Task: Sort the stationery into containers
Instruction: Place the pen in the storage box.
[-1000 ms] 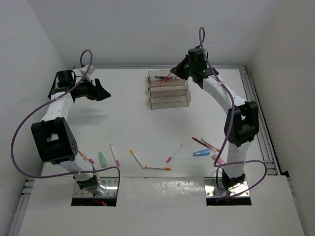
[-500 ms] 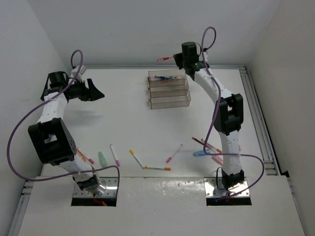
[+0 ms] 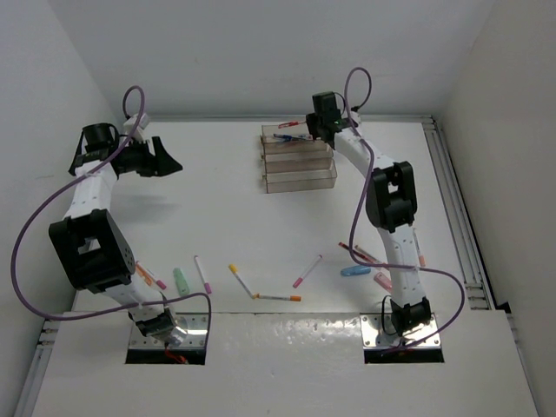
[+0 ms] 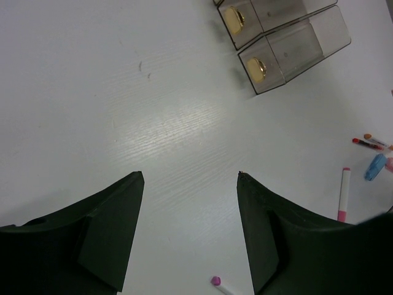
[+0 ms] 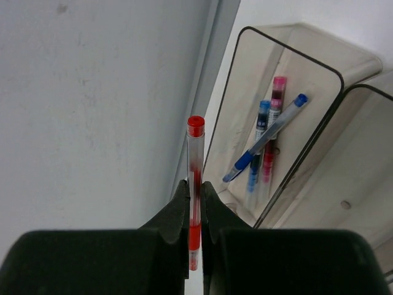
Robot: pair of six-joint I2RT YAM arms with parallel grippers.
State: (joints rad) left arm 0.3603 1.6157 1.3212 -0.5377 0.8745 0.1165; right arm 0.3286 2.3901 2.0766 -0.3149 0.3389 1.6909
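Three clear trays [image 3: 298, 167] stand in a stepped row at the back middle. My right gripper [image 3: 309, 123] is shut on a red pen [image 3: 293, 124] and holds it over the back edge of the rearmost tray, next to the wall. In the right wrist view the red pen [image 5: 194, 161] stands between the shut fingers [image 5: 179, 203], with the rearmost tray [image 5: 245, 74] to the right holding blue pens [image 5: 265, 138] and a pink one. My left gripper [image 3: 169, 162] is open and empty at the far left, its gap [image 4: 190, 178] over bare table.
Loose stationery lies near the front: a green piece [image 3: 181, 280], pink-tipped markers [image 3: 201, 274] [image 3: 307, 270], an orange-tipped pen [image 3: 278, 297], a blue piece [image 3: 354, 270] and red pens [image 3: 361, 254]. The left wrist view shows two trays [image 4: 295, 49] and a pink marker [image 4: 344, 193].
My right gripper lifted the red pen from over the rearmost tray up toward the back wall, then lowered it back toward that tray. My left arm drew back to the left.
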